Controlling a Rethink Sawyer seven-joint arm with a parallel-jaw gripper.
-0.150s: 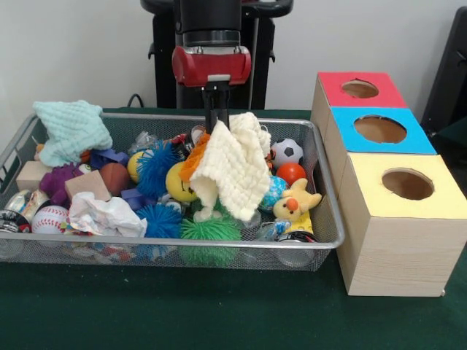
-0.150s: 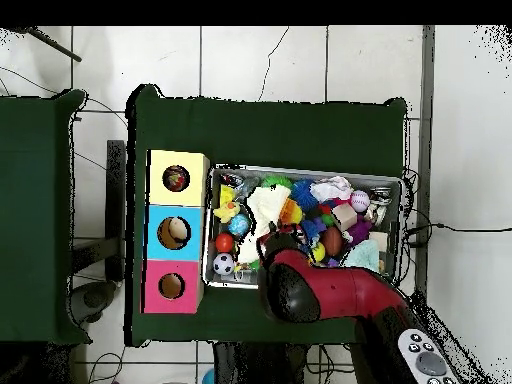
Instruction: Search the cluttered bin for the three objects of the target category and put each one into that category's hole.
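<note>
Midway through the sort, the gripper (image 1: 217, 120) is clamped on a cream waffle-weave cloth (image 1: 232, 169), which hangs in soft folds over the middle of the wire-mesh bin (image 1: 321, 219). A mint cloth (image 1: 69, 127) at the bin's 10 o'clock corner and a crumpled white cloth (image 1: 106, 216) near 7 o'clock remain. At 3 o'clock stand three wooden boxes with round holes, topped red (image 1: 360, 88), blue (image 1: 379, 129) and yellow (image 1: 407, 184). Overhead, something shows in each hole, unidentifiable. Spiky rubber balls (image 1: 210, 232) and a plush duck (image 1: 295, 205) stay in the clutter.
</note>
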